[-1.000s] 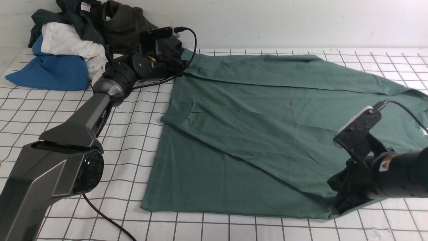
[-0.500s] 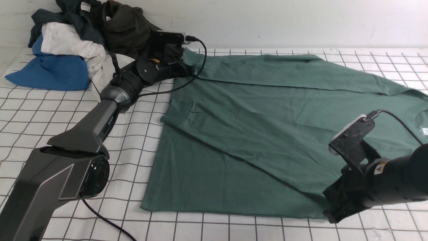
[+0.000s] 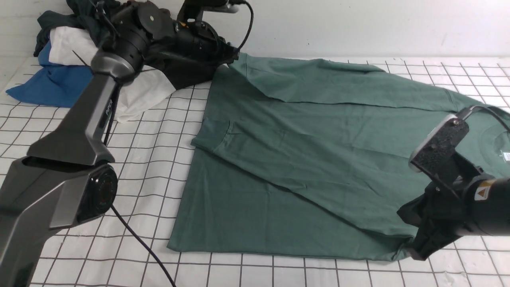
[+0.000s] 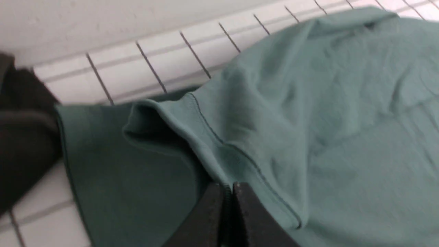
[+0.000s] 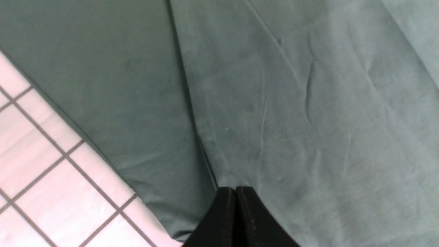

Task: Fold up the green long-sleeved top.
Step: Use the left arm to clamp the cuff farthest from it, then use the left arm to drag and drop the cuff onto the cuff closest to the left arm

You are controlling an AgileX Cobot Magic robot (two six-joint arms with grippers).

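The left arm point(image 3: 75, 131) carries white lettering point(image 3: 108, 107) that seems to read "PiPER". A yellow warning-triangle sticker point(image 3: 481, 193) sits on the right arm point(image 3: 492, 209). The white tag point(image 3: 506, 156) on the green long-sleeved top point(image 3: 303, 159) is too small to read.

sage-green long-sleeved top point(image 3: 303, 159) spread flat, far-left corner apparently lifted.

wall point(image 3: 358, 24): plain white | table point(image 3: 151, 159): white, black grid lines | light: even, soft
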